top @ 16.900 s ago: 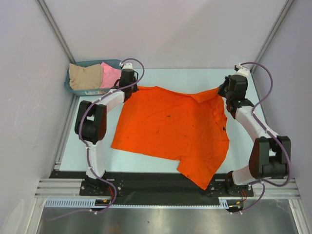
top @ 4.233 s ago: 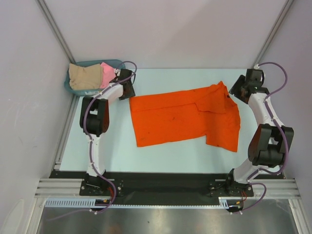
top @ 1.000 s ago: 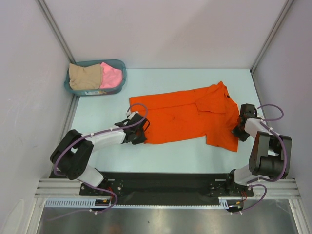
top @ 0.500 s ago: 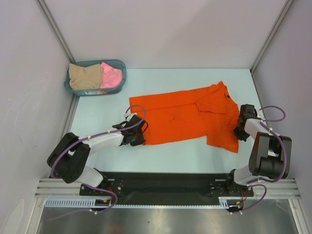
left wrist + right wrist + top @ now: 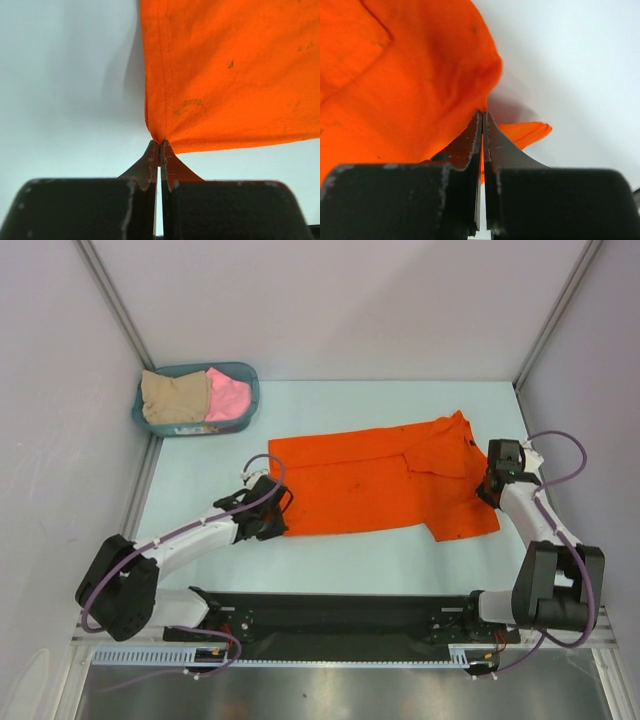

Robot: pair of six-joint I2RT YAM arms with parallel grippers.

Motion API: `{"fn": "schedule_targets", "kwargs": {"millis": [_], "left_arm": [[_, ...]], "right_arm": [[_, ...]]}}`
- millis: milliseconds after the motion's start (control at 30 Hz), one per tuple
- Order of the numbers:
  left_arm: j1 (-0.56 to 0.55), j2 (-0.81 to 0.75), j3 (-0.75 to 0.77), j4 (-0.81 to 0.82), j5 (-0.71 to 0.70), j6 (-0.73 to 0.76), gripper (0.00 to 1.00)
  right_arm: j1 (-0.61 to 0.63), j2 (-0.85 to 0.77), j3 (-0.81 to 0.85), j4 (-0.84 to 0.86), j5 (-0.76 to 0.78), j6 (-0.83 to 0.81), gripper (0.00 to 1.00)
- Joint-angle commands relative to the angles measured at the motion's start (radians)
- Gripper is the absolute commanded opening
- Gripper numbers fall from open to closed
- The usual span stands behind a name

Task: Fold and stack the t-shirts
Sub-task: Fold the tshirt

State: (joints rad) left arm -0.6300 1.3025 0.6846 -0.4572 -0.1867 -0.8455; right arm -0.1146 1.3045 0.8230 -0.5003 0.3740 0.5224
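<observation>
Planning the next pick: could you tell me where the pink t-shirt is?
Top view: the pink t-shirt lies in the teal basket at the table's far left corner, right of the beige t-shirt.

The orange t-shirt (image 5: pixel 370 485) lies folded into a long flat band across the middle of the desk (image 5: pixel 330 405), collar toward the right. Its near-left corner is pinched in the left tool (image 5: pixel 159 145) and its right edge in the right tool (image 5: pixel 482 116). The beige t-shirt (image 5: pixel 173 397) and pink t-shirt (image 5: pixel 228 397) sit crumpled side by side in the teal basket (image 5: pixel 250 390) at the far left

no readable text, no labels, no brands, no numbers, no signs
</observation>
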Motion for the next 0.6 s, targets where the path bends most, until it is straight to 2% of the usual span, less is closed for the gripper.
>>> {"fn": "schedule_targets", "kwargs": {"millis": [0, 100, 233, 400, 567], "left_arm": [[0.05, -0.049, 0.067, -0.067, -0.063, 0.019, 0.0], [0.111, -0.046, 0.096, -0.061, -0.053, 0.062, 0.0], [0.168, 0.067, 0.186, -0.055, -0.016, 0.124, 0.0], [0.177, 0.138, 0.245, -0.021, 0.064, 0.14, 0.0], [0.162, 0.182, 0.24, 0.011, 0.121, 0.129, 0.0]], "right_arm": [[0.015, 0.084, 0.105, 0.048, -0.014, -0.018, 0.0], [0.041, 0.144, 0.185, 0.057, -0.012, -0.016, 0.0], [0.05, 0.228, 0.29, 0.069, -0.029, -0.024, 0.0], [0.046, 0.337, 0.457, 0.046, -0.032, -0.045, 0.0], [0.01, 0.391, 0.542, 0.028, -0.027, -0.07, 0.0]]}}
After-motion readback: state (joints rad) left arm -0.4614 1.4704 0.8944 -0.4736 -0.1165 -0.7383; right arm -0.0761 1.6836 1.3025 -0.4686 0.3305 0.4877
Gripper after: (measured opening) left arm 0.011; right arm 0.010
